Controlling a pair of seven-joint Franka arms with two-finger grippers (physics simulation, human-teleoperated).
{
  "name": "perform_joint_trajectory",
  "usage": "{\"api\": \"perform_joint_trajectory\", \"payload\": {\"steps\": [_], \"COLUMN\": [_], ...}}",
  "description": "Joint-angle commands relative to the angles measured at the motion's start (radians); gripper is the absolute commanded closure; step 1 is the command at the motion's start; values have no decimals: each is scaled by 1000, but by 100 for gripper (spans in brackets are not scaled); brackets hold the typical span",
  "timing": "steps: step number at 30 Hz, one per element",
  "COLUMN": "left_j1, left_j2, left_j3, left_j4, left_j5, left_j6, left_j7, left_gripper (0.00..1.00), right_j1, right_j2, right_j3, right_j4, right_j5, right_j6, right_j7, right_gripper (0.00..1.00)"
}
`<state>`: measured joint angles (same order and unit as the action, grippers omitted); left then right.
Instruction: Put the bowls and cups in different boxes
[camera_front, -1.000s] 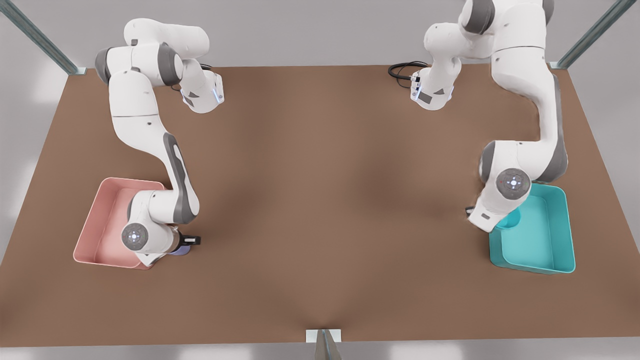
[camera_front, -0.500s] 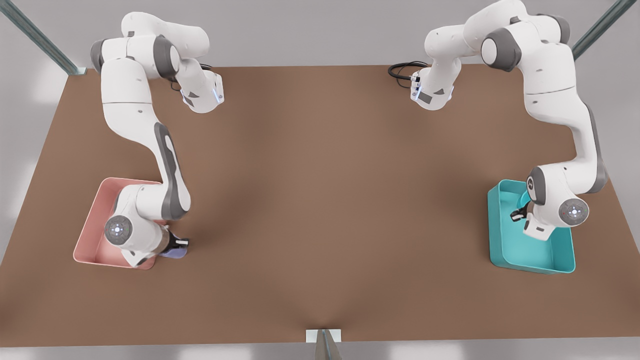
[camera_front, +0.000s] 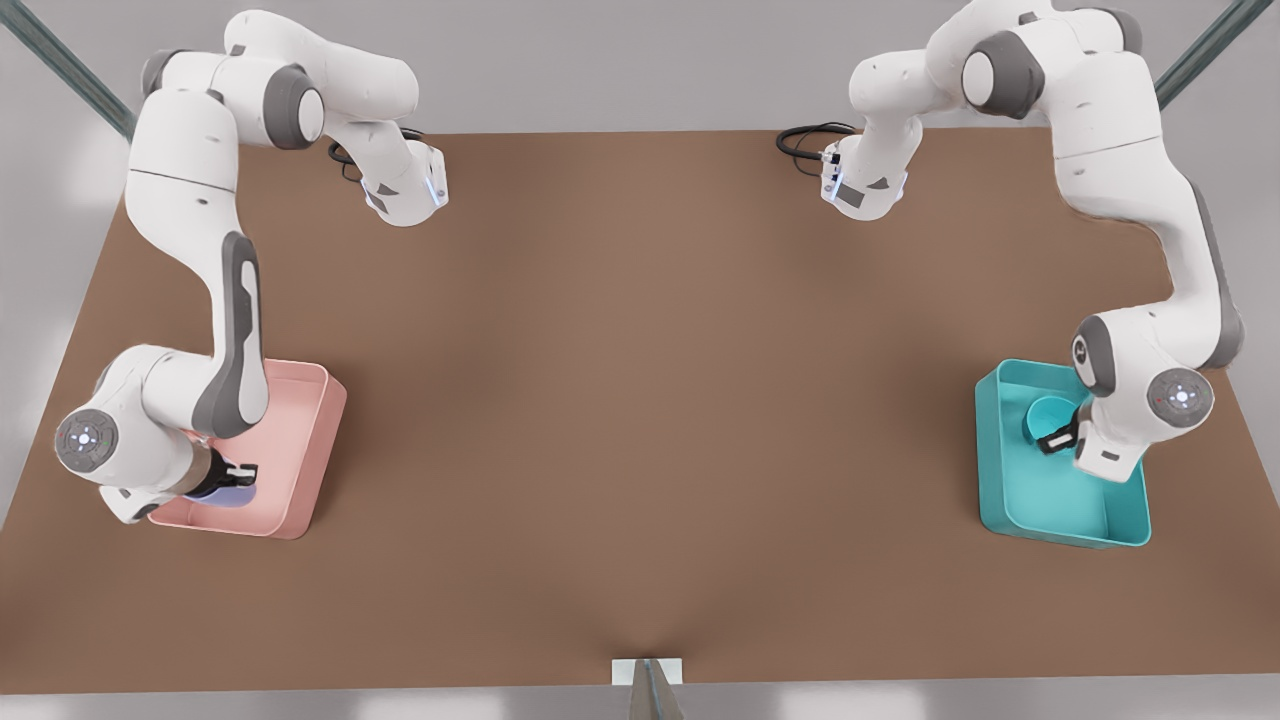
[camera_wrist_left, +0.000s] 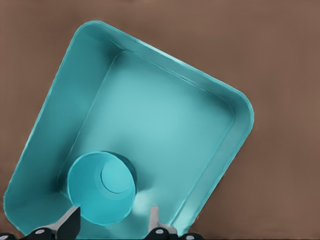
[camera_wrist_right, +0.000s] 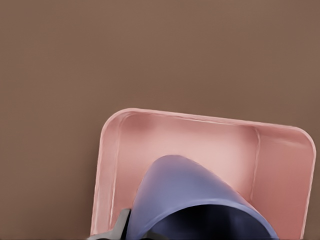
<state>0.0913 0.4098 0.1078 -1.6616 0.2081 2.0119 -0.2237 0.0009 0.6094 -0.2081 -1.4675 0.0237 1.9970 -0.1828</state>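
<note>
Left gripper (camera_front: 1058, 438), front view's right, fingers spread, teal bowl (camera_wrist_left: 101, 186) loose between them inside teal box (camera_front: 1065, 525). Right gripper (camera_front: 235, 475) apparently clamps lavender cup (camera_wrist_right: 195, 205) over pink box (camera_front: 310, 450), lower left.

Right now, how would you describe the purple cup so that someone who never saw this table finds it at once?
Start at the brown table and go to the pink box on the front view's left. Over that box, the right gripper holds the lavender cup between its fingers. It is the one purple thing; the teal bowl sits far off in the teal box.
</note>
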Motion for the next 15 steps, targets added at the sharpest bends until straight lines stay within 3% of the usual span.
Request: {"api": "perform_joint_trajectory", "payload": {"steps": [1,3,7,14,15], "left_j1": [-36,-84,-153,-154,-148], "left_j2": [-106,-161,-252,-226,-235], "left_j3": [-37,-109,-126,-195,-198], "left_j4": [25,161,224,266,276], "left_j5": [-48,-131,-173,-191,-190], "left_j6": [-370,-590,-729,-746,-765], "left_j7": [12,18,106,96,96], "left_gripper": [0,0,0,0,0], "right_j1": [-7,-12,-27,-25,-25], "right_j2": [32,67,109,135,136], "right_j3": [-7,-7,-5,-5,-4], "right_j4": [1,-1,-4,-1,-2], "right_j5": [-8,-5,4,33,33], "right_j6": [19,65,128,146,146], "right_j7": [-170,-170,-170,-170,-168], "right_gripper": [79,79,79,79,39]}}
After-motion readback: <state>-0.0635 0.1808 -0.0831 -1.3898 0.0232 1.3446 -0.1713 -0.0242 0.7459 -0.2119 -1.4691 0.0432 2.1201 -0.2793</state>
